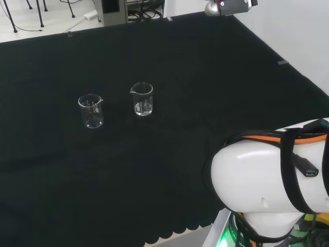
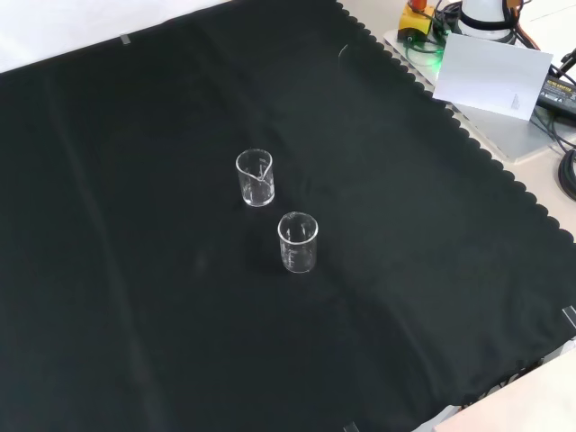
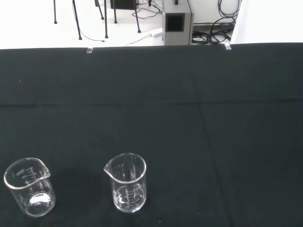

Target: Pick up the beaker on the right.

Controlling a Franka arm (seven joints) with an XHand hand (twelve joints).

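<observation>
Two small clear glass beakers stand upright and empty on the black cloth, a short gap apart. In the head view the right-hand beaker (image 1: pixel 142 99) has its spout turned left, and the other beaker (image 1: pixel 91 110) stands to its left and slightly nearer. In the front view the same pair lie one behind the other: the head view's right beaker (image 2: pixel 255 177) is the farther one and the other beaker (image 2: pixel 298 241) is nearer. The wrist view looks at both from a distance, the spouted beaker (image 3: pixel 127 182) beside its neighbour (image 3: pixel 29 187).
The arm's white link (image 1: pixel 272 185) bulks at the head view's lower right. The black cloth (image 2: pixel 135 297) spreads wide around the beakers, with a scalloped edge (image 2: pixel 468 162) on the front view's right. A white board (image 2: pixel 490 74) and cables lie beyond that edge.
</observation>
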